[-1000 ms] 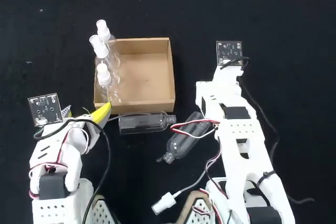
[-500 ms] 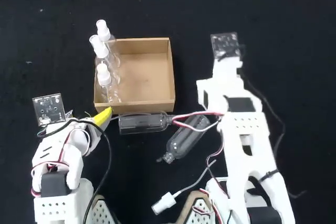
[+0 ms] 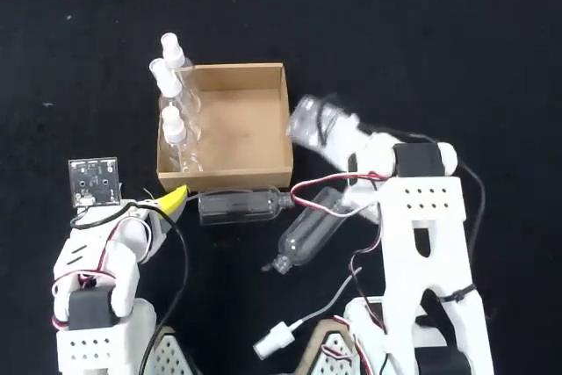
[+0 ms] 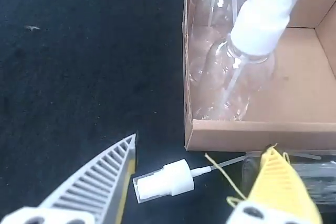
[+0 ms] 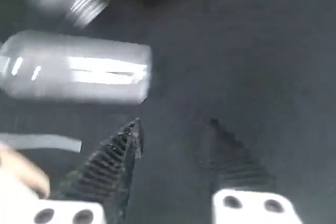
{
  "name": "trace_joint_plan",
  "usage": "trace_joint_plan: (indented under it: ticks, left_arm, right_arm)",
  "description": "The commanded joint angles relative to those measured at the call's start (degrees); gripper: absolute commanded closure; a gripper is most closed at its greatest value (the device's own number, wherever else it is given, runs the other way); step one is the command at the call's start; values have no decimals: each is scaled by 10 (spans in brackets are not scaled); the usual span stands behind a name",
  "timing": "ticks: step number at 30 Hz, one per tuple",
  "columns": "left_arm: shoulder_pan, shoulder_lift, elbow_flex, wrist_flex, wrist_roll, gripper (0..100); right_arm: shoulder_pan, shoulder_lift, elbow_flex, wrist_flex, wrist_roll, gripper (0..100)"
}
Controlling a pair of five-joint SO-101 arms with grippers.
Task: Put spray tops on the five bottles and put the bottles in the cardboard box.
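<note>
The cardboard box (image 3: 263,129) (image 4: 315,61) holds three upright bottles (image 3: 180,125) (image 4: 231,82) with spray tops along one wall. Two bare bottles lie in front of it: one level (image 3: 239,206) (image 5: 79,72), one slanted (image 3: 309,233). A loose spray top (image 4: 164,181) lies on the table beside the box's front corner, between the grey and yellow fingers of my open left gripper (image 4: 202,156) (image 3: 167,204). Another spray top (image 3: 277,338) lies near the arm bases. My right gripper (image 5: 176,135) hovers open over bare cloth next to the slanted bottle, holding nothing.
A black cloth (image 3: 457,50) covers the table. The right arm (image 3: 421,208) stands over the area right of the bottles, with its red and white cables (image 3: 329,199) draped across the slanted bottle. The box's right half is bare cardboard.
The right arm's wrist has swung back from beyond the box's right side toward the lying bottles. The left arm's wrist has shifted slightly right.
</note>
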Motion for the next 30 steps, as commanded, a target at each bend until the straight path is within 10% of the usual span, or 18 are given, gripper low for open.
trace_joint_plan:
  ticks: [1, 7, 30]
  left_arm:
    - [-5, -8, -7, 4, -4, 751]
    - [-5, -8, -7, 4, -4, 751]
    - [-95, -8, -21, 1, -1, 751]
  right_arm:
    - [-8, -14, -34, 43, 128, 653]
    - [-19, -12, 1, 85, 363, 645]
    - [-169, -11, 223, -101, 327, 645]
